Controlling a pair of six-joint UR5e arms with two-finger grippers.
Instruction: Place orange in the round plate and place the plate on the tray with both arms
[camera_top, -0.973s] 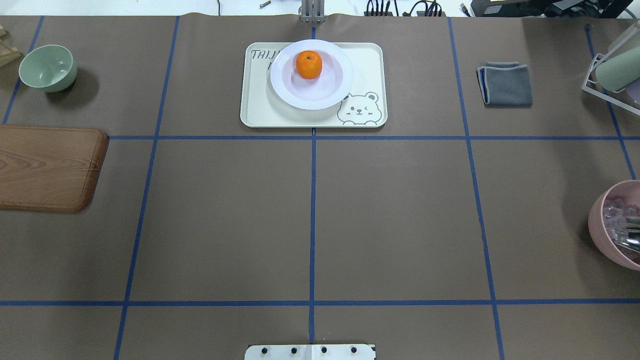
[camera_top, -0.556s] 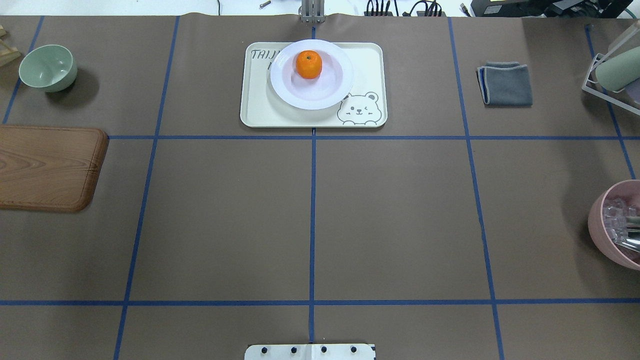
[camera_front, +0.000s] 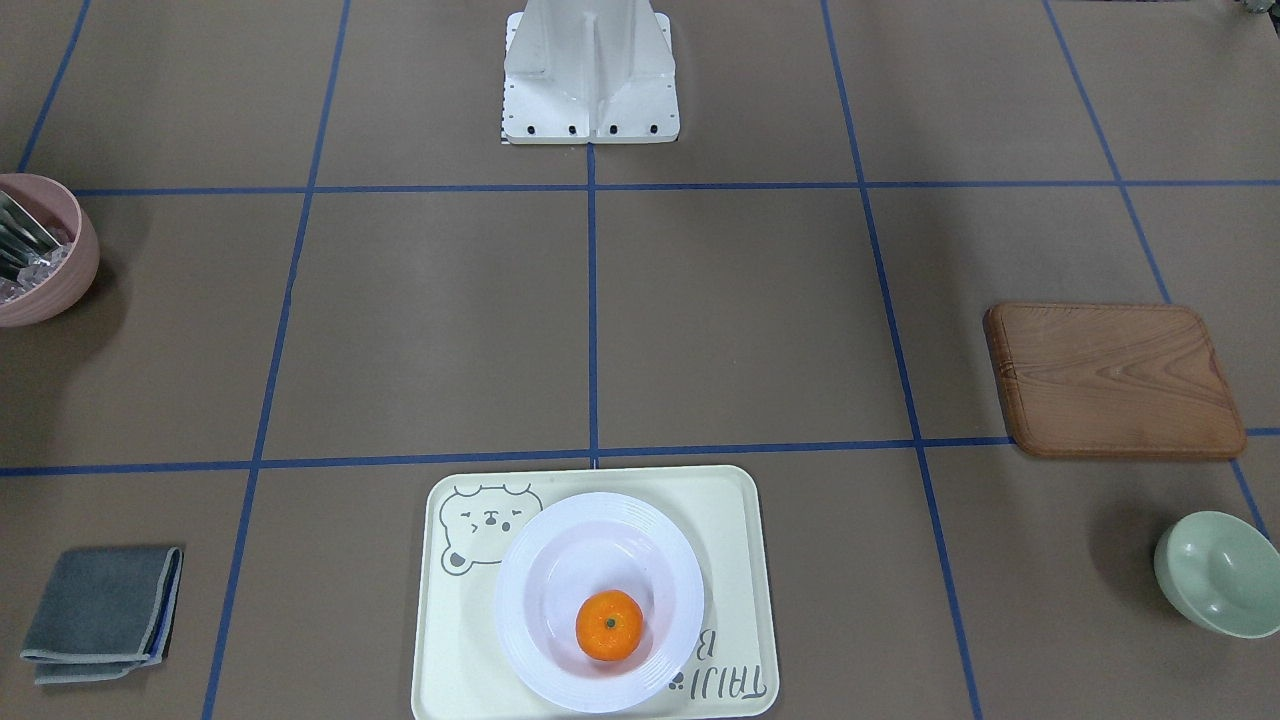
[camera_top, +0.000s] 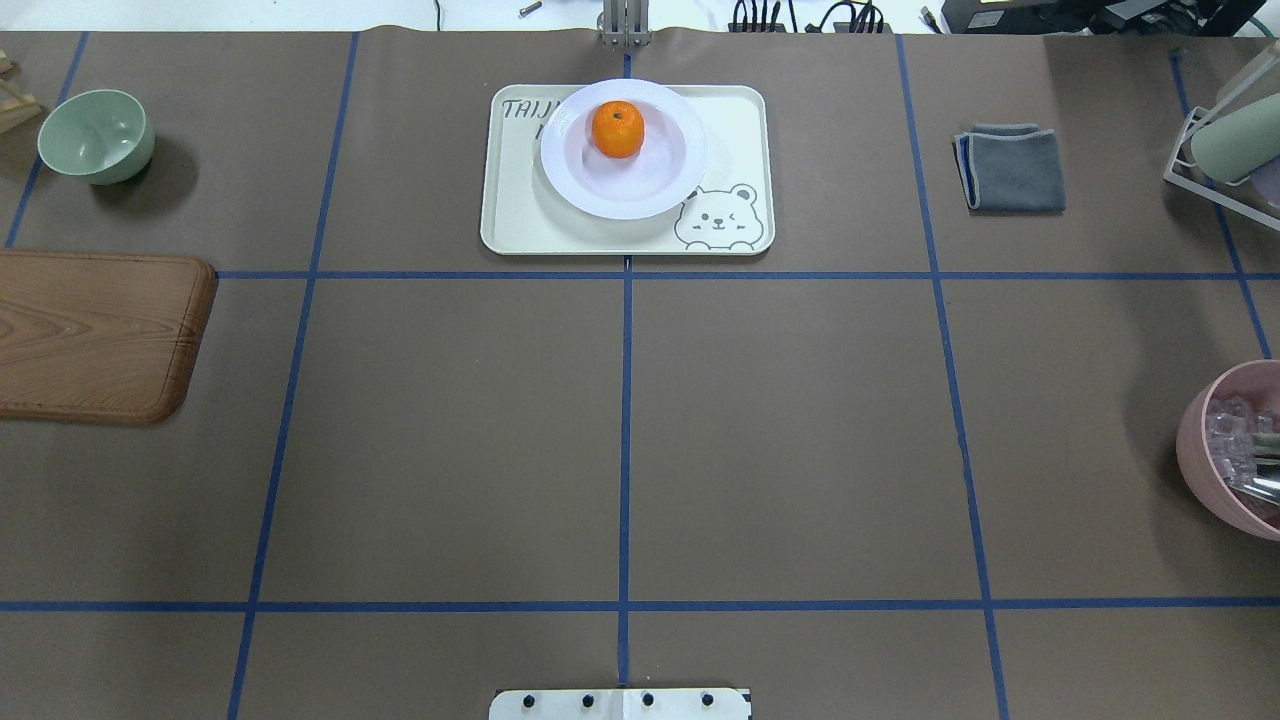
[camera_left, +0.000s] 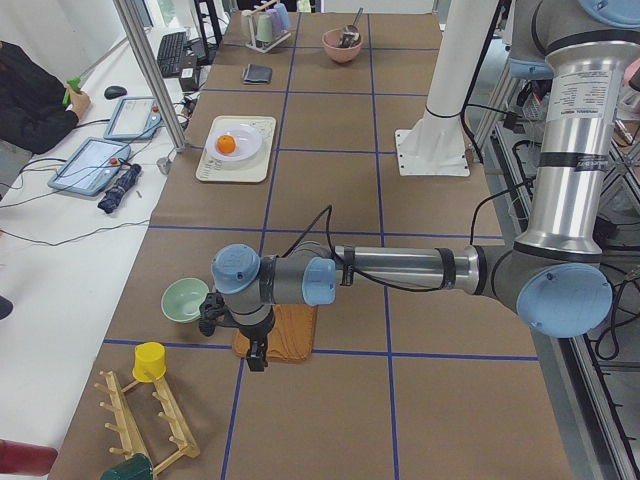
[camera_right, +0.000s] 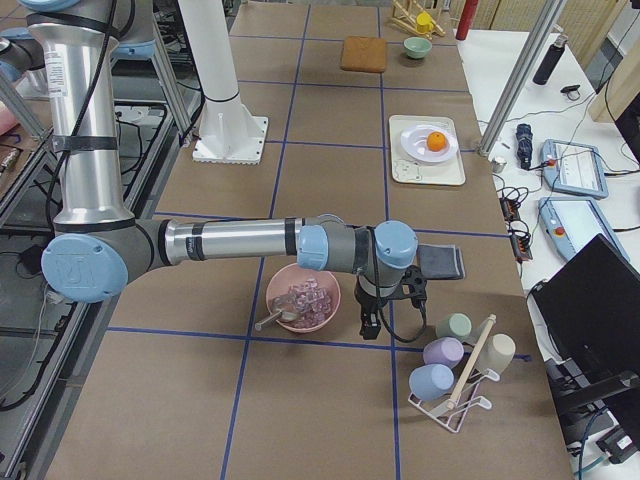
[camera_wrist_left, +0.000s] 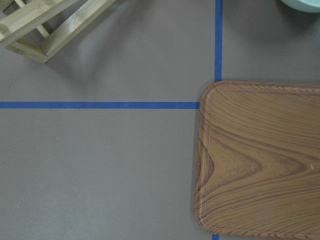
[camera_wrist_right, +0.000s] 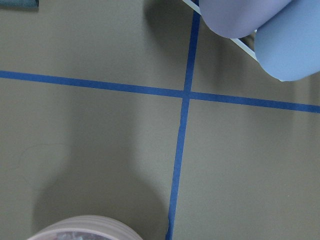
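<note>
Orange (camera_top: 617, 129) sits in sunken centre of round plate (camera_top: 660, 190), off centre toward the plate's side away from the robot, stem dimple facing up. Plate lies flat on tray (camera_top: 520, 215), shifted toward the tray's far long edge and covering part of the "TAIJI" lettering. Its rim is just beside the bear drawing's ear. Tray long axis runs across the desk (camera_top: 800, 420), side to side. The lettering is at its far-left corner and the bear at its near-right corner, upright as seen from the robot side.

Left tool (camera_left: 256, 356) points down, hanging by a corner of the wooden board (camera_left: 290, 335). Green bowl (camera_left: 185, 299) is near the tool and the wooden rack (camera_left: 150, 420) is just past it, toward the desk end. Tray, plate and orange are well apart from this tool, off toward the desk middle on the operators' side. Nothing is seen between its fingers, and released or clenched cannot be told.

Right tool (camera_right: 369, 326) points down between pink bowl (camera_right: 302, 297) and cup rack (camera_right: 455, 385). Grey cloth (camera_right: 440, 262) lies near it. Tray with plate and orange is well apart from this tool too, toward the desk middle. Grip state cannot be told.
</note>
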